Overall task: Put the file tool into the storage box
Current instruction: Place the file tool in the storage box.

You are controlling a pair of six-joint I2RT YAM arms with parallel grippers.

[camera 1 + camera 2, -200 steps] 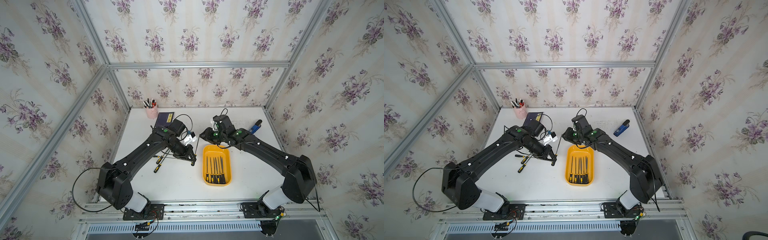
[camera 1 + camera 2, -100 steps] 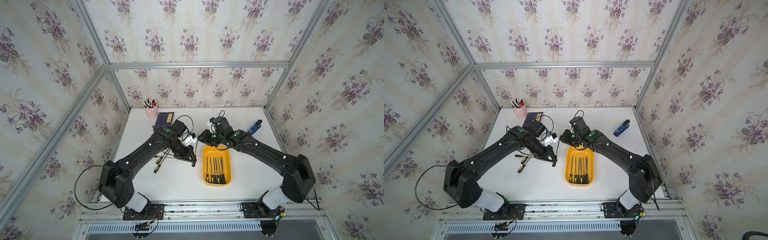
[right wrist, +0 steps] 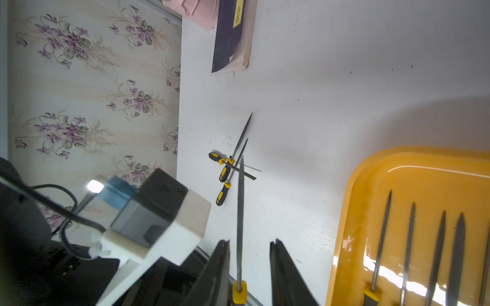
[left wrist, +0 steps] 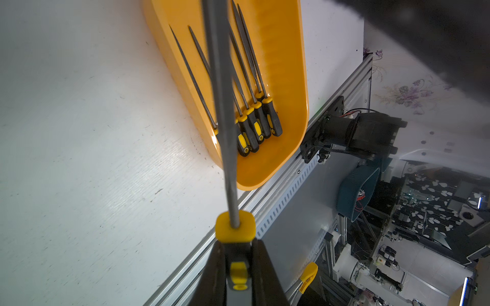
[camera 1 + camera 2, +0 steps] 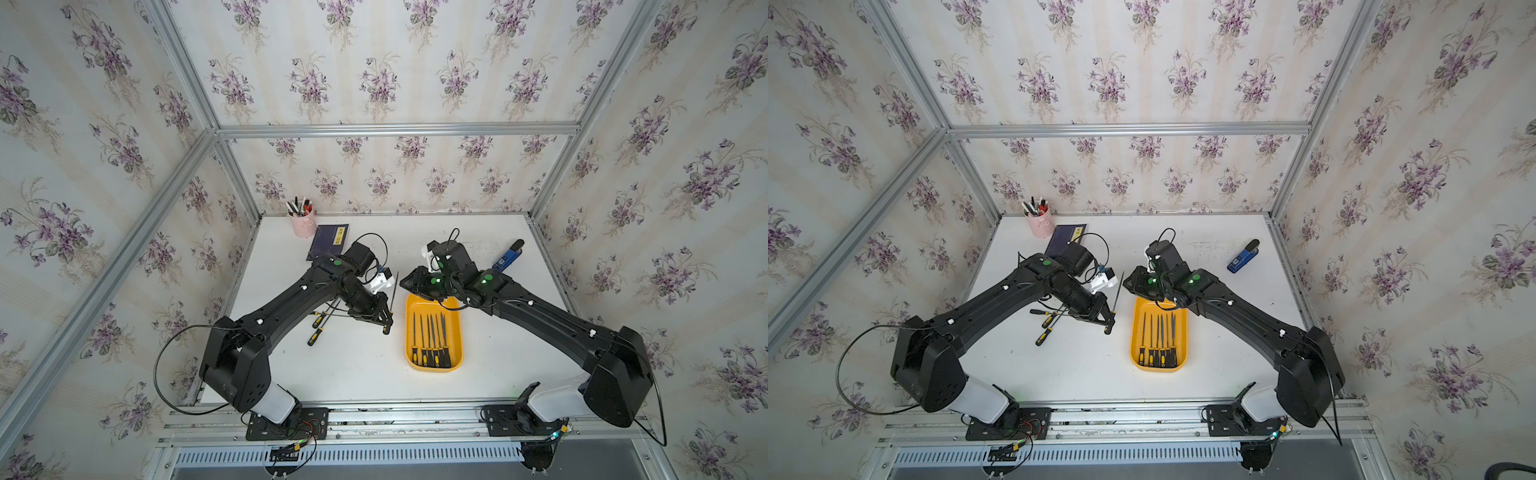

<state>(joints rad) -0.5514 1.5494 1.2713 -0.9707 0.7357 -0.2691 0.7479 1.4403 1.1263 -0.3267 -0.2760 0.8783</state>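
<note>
We see the left gripper (image 4: 238, 247) clamped on the handle of the file tool (image 4: 221, 106), held over the table (image 5: 353, 374) at ten o'clock of the storage box (image 5: 455, 328). The jaws of the right gripper (image 3: 249, 242) stand apart, to the right of its blade. Other files (image 5: 430, 336) lie in the box.

2 robot arms (image 5: 291, 303). 1 yellow tray (image 5: 455, 320) holding 7 files (image 5: 432, 332). 3 loose files (image 3: 225, 172) on the bench (image 5: 353, 374). 1 raised file (image 4: 222, 106) gripped in the left end effector (image 4: 237, 251). That makes 11 in all. 1 pink cup (image 5: 302, 224) of pens, 1 dark notebook (image 5: 328, 243), 1 blue stapler (image 5: 508, 257).
</note>
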